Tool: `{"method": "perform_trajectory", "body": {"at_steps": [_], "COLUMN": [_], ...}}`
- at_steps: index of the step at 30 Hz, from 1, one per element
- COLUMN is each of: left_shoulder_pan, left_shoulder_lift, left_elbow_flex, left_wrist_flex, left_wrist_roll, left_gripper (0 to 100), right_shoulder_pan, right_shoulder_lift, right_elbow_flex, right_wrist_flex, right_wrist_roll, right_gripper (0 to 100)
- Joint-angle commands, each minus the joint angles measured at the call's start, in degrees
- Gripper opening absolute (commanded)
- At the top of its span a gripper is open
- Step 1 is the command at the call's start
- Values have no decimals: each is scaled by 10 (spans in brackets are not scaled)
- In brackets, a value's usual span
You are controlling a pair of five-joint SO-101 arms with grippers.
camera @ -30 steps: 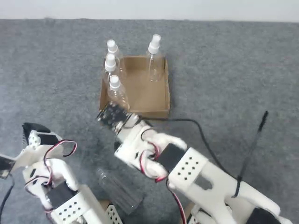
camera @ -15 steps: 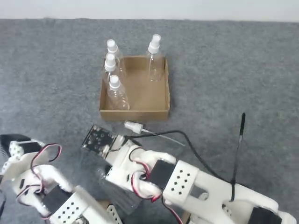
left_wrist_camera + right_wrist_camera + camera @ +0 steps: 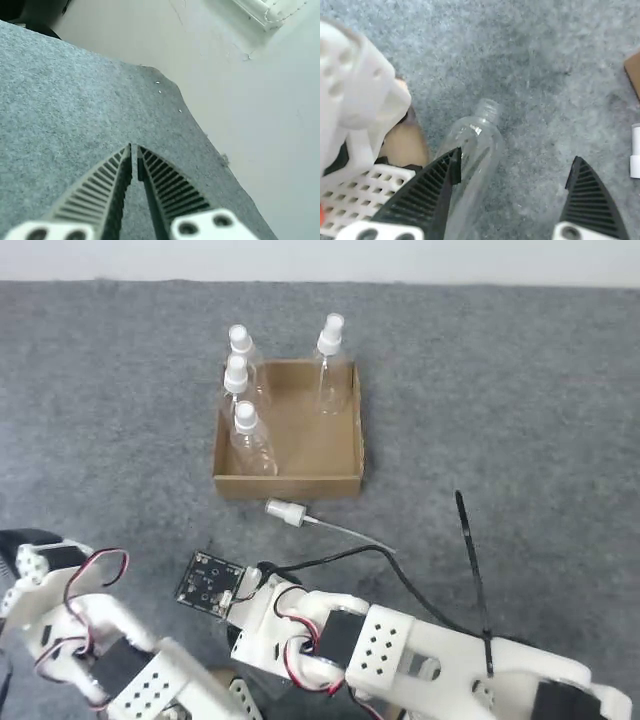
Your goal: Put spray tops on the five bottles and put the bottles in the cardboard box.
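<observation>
Cardboard box (image 3: 290, 484), one: sat open side up on the grey desk (image 3: 520, 400), upper middle of the high view.

Capped bottles (image 3: 250, 440), four: stood upright inside the box, three in a line along its left wall and one at its upper right corner, each with a white spray top on.

Spray top (image 3: 284, 510), one, loose: lay on the desk just below the box's front wall, apart from it, with its thin tube trailing to the right.

Uncapped bottle (image 3: 472, 150), one, clear: lay on its side on the desk, neck open.

My right tool (image 3: 516, 161): jaws spread wide and holding nothing. One finger sat over the bottle's body; I could not tell whether it touched. The other was well to the side over bare desk. My right arm (image 3: 400, 650) filled the lower middle of the high view.

My left tool (image 3: 134, 151): jaws closed together with nothing between them, above bare desk near its edge. My left arm (image 3: 80, 630) sat in the lower left corner of the high view.
</observation>
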Motion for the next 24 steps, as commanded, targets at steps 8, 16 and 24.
{"method": "perform_trajectory", "body": {"at_steps": [8,16,24], "left_shoulder_pan": [-1,-1,-1], "left_shoulder_lift": [-10,-10,-10], "left_elbow_flex": [-8,-7,-7], "left_wrist_flex": [-19,-19,-19], "left_wrist_roll": [-2,-2,-2], "left_gripper": [12,12,12], "right_shoulder_pan": [-7,3,58], "right_shoulder_lift": [104,177,219], "right_elbow_flex": [-65,-130,-214], "right_wrist_flex": [-6,46,145], "right_wrist_roll": [-4,-3,42], "right_gripper": [296,296,296]}}
